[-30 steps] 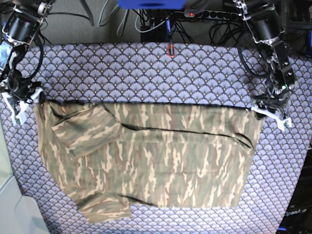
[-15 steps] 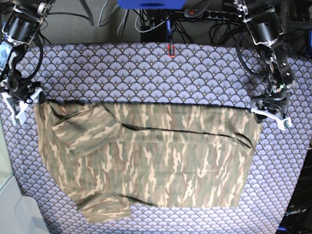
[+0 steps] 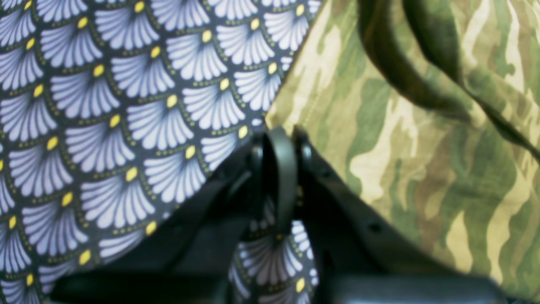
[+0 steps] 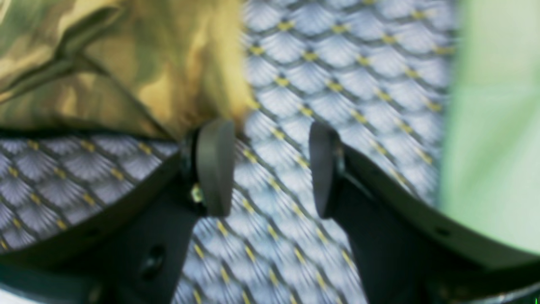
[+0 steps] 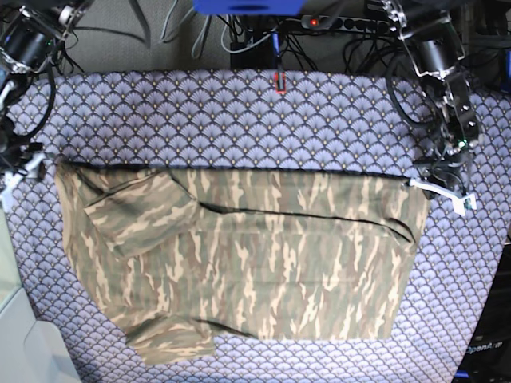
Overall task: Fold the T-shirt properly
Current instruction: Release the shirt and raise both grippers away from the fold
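The camouflage T-shirt lies spread flat on the table, with one sleeve folded in at the upper left. My left gripper is at the shirt's top right corner. In the left wrist view its jaws are pressed together right at that corner of the T-shirt. My right gripper is at the view's left edge, just beyond the shirt's top left corner. In the right wrist view it stands open with only table cloth between the pads. The T-shirt ends beside the left pad.
A purple-grey fan-scale cloth covers the table under the shirt. Cables and a power strip run along the back, near a small red marker. A pale surface borders the table's left side.
My left gripper has shut at the shirt's top right corner. The right arm has drawn left, away from the top left corner, still open. The shirt lies as before.
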Controlling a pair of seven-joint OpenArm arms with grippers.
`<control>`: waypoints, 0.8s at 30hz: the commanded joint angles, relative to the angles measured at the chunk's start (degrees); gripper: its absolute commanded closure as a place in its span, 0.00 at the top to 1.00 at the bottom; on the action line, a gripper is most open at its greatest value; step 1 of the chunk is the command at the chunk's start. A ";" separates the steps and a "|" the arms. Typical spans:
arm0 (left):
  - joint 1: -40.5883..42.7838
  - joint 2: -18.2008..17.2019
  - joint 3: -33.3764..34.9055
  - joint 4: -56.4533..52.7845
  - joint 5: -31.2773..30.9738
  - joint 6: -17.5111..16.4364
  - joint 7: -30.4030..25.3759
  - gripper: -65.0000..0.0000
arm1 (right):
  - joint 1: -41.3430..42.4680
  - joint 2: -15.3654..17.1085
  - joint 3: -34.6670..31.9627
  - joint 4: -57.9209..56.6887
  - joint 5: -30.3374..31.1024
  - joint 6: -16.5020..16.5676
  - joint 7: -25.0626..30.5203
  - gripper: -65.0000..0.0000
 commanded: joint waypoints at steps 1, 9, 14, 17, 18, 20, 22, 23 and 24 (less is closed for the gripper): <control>-0.24 -0.33 0.01 0.64 0.70 0.19 1.80 0.01 | 0.89 0.93 0.60 1.42 0.61 0.21 -0.67 0.47; 0.02 -0.33 -0.07 0.90 0.70 0.28 1.89 0.01 | 2.91 0.93 0.86 1.42 0.52 0.21 -6.47 0.47; 0.11 -0.42 0.19 0.90 0.70 0.28 1.89 0.01 | 4.14 0.84 0.60 0.19 0.52 0.21 -7.08 0.53; 0.11 -0.42 0.19 0.72 0.70 0.28 1.89 0.01 | 6.69 1.28 0.60 -5.70 0.61 0.21 -9.28 0.61; 0.11 -0.42 0.19 0.72 0.70 0.28 1.89 0.01 | 7.40 1.28 0.60 -7.46 0.61 0.21 -9.46 0.62; 0.11 -0.42 0.19 0.81 0.70 0.28 1.89 0.01 | 8.54 1.28 0.60 -10.98 0.61 0.21 -9.72 0.62; 0.11 -0.42 0.19 0.81 0.70 0.28 1.89 0.01 | 9.24 1.28 0.60 -13.00 0.52 0.21 -9.72 0.62; 0.11 -0.50 0.19 0.81 0.70 0.28 1.89 0.01 | 9.33 1.28 0.60 -13.70 0.52 0.21 -9.72 0.62; 0.11 -0.59 0.19 0.81 0.70 0.28 1.89 0.01 | 9.33 1.10 0.60 -13.88 0.52 0.21 -9.72 0.62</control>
